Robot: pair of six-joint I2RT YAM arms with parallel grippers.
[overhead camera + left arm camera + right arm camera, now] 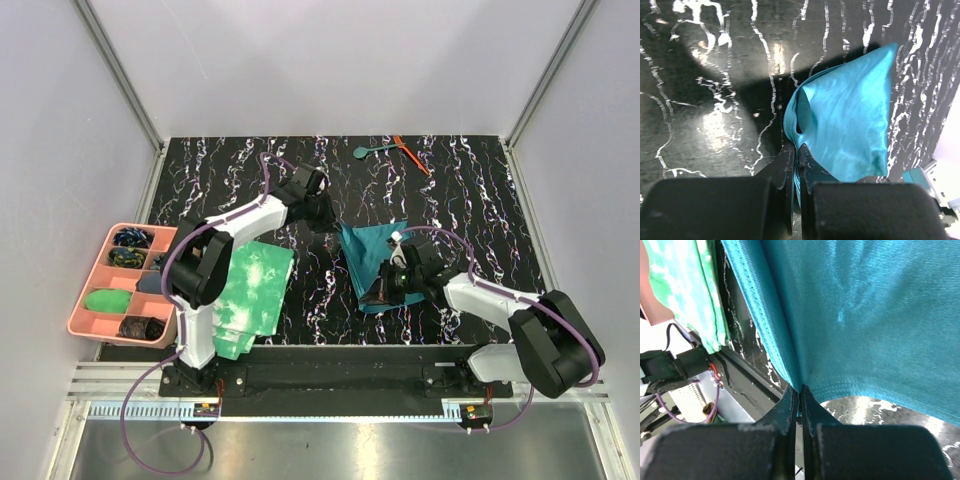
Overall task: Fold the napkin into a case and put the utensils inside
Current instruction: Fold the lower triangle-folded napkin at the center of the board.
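Note:
The dark teal napkin (372,255) lies partly folded and rumpled in the middle of the black marbled table (480,200). My left gripper (335,222) is at its far left corner. The left wrist view shows that gripper (796,148) shut on a bunched fold of the napkin (850,120), lifting it off the table. My right gripper (384,290) is at the napkin's near edge, and the right wrist view shows it (800,391) shut on the napkin's (865,315) stitched hem. The utensils lie at the far edge: a teal spoon (371,151) and an orange-red stick (411,155). No finished case shows.
A green-and-white tie-dye cloth (250,298) lies at the near left, also seen in the right wrist view (680,285). A pink compartment tray (88,300) with small items stands off the table's left edge. Grey walls enclose the table.

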